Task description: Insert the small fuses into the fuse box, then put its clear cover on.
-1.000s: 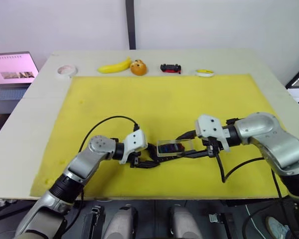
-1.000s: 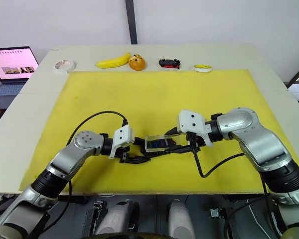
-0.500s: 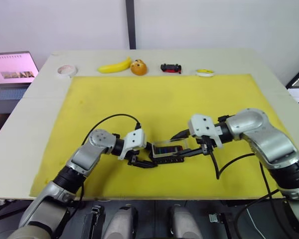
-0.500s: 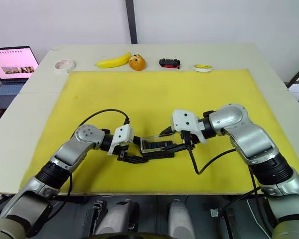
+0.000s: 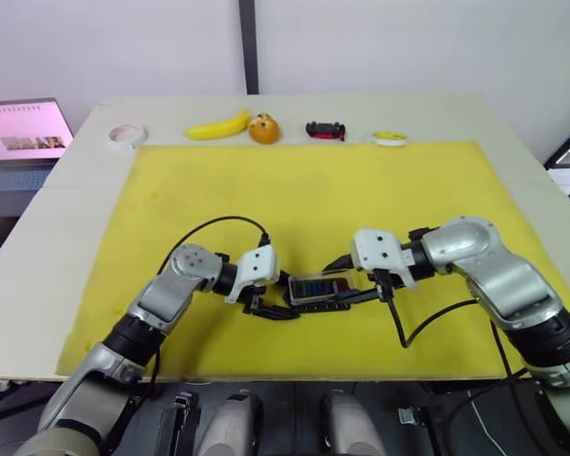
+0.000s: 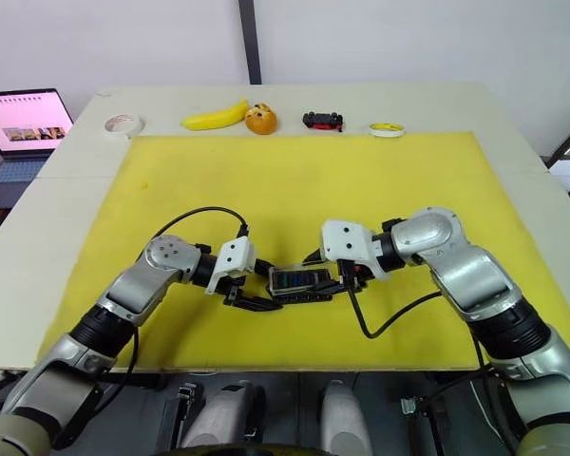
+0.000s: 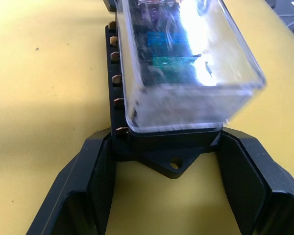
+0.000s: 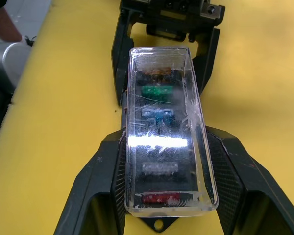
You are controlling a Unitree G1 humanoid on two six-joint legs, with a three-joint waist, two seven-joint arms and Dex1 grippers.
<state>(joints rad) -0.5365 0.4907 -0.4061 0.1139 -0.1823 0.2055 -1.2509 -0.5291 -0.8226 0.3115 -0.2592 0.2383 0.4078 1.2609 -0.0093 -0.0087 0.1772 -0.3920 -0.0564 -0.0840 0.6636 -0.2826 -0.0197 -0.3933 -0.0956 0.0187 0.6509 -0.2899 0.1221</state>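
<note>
**Fuse box being capped, gripped from both ends**

Fuse box is lying on the yellow mat, near its front edge, with the clear cover coming down on top of it. Fuses are showing through the cover in a row: orange, green, blue, grey and red.

The left gripper is bracketing one end of the box, its fingers closed against the sides of the base. The right gripper is closing on the cover from the opposite end, pads pressing against its long sides.

Along the table's far edge are lying a tape roll, banana, orange, toy car and a small yellow-and-white ring. A laptop is glowing off to the left.
</note>
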